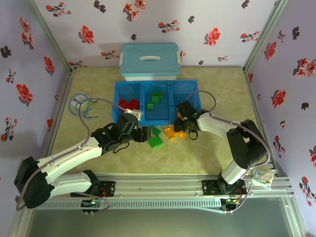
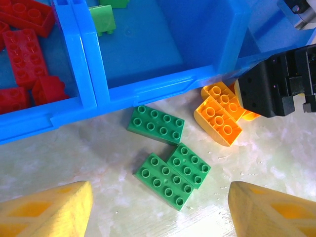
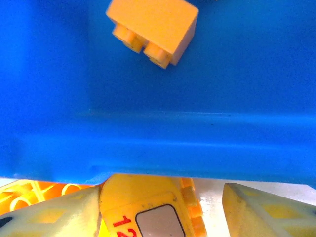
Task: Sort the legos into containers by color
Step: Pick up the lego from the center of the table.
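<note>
Currently three green bricks (image 2: 155, 124) lie loose on the desk (image 2: 98, 158), just on the near side of the blue tray (image 2: 158, 84). One sits alone close to the tray's near wall; two lie touching side by side a little nearer. Orange bricks (image 2: 217, 116) sit in a small heap to their right, against the same wall. Tray so far: red bricks (image 2: 24, 54) in the left compartment, green pieces (image 1: 155, 98) in the middle, one orange brick (image 3: 153, 29) in the right.

Left fingers (image 2: 49, 207) spread wide, hovering over the green group, touching nothing. Right fingers (image 3: 256, 207) down at the orange heap, one either side of a yellow-orange piece (image 3: 148, 197). Bare desk shows between it and one finger, so spread, not pinching.

Handling, by judgement: the bricks look hard, stiff and very light, with smooth sides that could slip or skate away. Best hold seems to be across the two long flat sides, below the studs, fingers square to the brick. The touching green pair may shift together; the lone green one looks the cleaner pick.
</note>
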`<action>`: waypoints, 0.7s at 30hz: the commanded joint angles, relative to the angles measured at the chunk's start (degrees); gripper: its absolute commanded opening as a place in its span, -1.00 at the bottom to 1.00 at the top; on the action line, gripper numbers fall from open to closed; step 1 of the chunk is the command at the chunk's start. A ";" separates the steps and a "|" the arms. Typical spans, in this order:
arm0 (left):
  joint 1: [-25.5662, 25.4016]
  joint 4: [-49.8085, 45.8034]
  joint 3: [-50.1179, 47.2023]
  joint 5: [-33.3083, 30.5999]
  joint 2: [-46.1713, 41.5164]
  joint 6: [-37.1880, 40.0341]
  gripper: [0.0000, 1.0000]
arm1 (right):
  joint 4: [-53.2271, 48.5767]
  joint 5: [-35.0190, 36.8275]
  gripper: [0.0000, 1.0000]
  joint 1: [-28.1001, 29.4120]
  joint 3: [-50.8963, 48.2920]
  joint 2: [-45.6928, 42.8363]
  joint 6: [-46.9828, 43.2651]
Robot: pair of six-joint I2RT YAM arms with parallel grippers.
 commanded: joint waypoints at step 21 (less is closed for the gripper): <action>-0.08 1.39 -0.65 -1.56 0.42 -1.06 0.43 | -1.31 3.01 -0.25 0.58 -10.94 -13.09 4.18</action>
